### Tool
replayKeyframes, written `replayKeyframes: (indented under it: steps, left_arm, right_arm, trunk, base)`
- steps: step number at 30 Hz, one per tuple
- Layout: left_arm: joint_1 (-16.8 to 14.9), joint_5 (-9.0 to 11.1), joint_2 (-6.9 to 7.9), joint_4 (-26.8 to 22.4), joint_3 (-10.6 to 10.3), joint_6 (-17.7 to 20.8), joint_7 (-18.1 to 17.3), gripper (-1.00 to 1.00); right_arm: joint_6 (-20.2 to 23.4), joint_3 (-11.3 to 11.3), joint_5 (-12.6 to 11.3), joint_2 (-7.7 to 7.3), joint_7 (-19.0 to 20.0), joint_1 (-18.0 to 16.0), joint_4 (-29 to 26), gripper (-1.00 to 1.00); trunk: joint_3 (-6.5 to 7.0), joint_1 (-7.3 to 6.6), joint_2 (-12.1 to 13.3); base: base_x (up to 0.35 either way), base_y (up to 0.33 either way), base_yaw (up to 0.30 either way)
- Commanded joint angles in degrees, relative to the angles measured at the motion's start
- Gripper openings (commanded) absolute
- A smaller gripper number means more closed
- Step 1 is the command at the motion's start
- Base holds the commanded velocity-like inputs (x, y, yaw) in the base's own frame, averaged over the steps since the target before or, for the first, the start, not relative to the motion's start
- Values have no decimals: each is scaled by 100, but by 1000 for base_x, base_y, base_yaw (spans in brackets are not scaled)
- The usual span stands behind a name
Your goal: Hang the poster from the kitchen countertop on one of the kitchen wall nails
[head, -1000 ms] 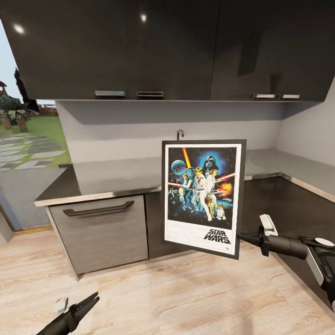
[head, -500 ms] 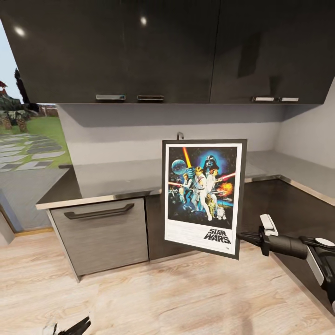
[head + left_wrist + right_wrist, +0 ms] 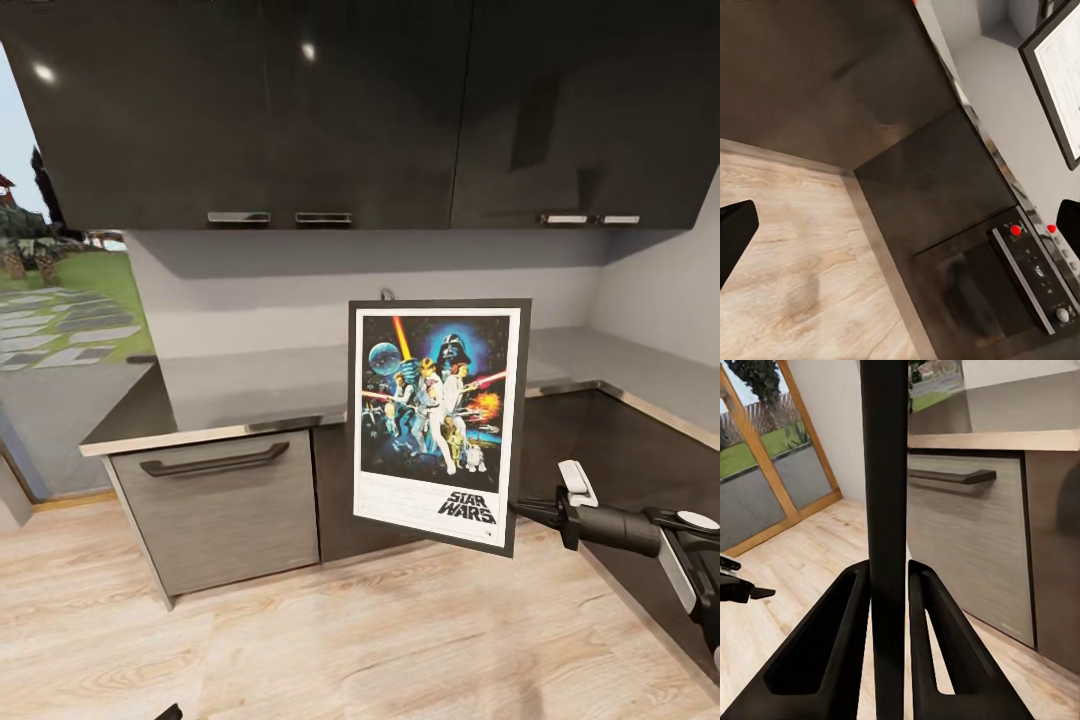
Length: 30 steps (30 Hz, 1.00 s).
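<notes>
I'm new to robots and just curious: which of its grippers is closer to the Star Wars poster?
Right. The right gripper is clamped on the poster at its lower right edge; the left gripper, open, hangs low near the floor, apart from it.

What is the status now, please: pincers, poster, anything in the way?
Right pincer shut on poster edge, poster upright, off the countertop. Left pincer open, empty, low. Tap just behind top of poster; nothing seen blocking.
</notes>
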Motion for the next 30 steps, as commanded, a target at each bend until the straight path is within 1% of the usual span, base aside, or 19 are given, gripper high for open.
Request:
replayKeyframes:
  steps: [1,23,30]
  left_arm:
    - [0,57,1,1,-49,-59,-7,100]
    - [5,64,9,0,-51,-58,-7,100]
    - [5,64,9,0,-46,-58,-7,100]
  right_arm:
    - [83,-1,-13,-1,32,-4,1,-100]
    - [83,-4,-22,-1,34,-4,1,-100]
    - [83,-1,-22,-1,34,-4,1,-100]
  trunk:
    - [12,-22,37]
    - [405,-506,920]
    - [490,-659,1200]
  base:
    - [0,0,0]
    - [0,0,0]
    - [0,0,0]
